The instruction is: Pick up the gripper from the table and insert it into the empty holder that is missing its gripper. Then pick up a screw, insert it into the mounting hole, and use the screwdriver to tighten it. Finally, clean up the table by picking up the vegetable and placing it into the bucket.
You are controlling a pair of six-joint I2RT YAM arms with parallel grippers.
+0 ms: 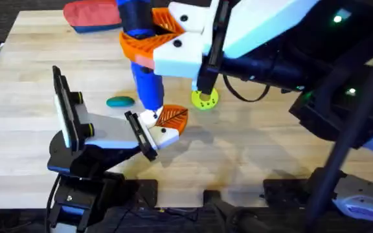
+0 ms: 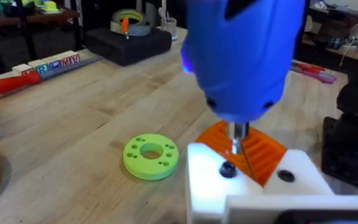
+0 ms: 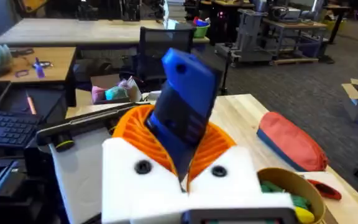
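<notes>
My right gripper [image 1: 164, 40] is shut on the blue screwdriver [image 1: 145, 71], which stands upright over the table's middle. In the right wrist view, my right gripper [image 3: 182, 171] has white fingers [image 3: 135, 186] with orange pads clamped on the screwdriver [image 3: 184, 112]. The screwdriver's metal tip [image 2: 237, 140] points down at a small black screw [image 2: 227, 169] in the white holder [image 2: 260, 190]. The orange ribbed gripper [image 2: 263, 152] sits in that holder, at my left gripper [image 1: 157, 129]. The teal vegetable [image 1: 120, 101] lies on the table just left of the screwdriver. The tan bucket [image 3: 294, 186] holds colourful toy pieces.
A lime-green disc with holes [image 1: 204, 99] lies right of the screwdriver. At the far edge sits a red pouch [image 1: 89, 14]. The left wrist view shows a red-handled tool [image 2: 11, 83] and a black box with tape rolls [image 2: 129, 40] farther off.
</notes>
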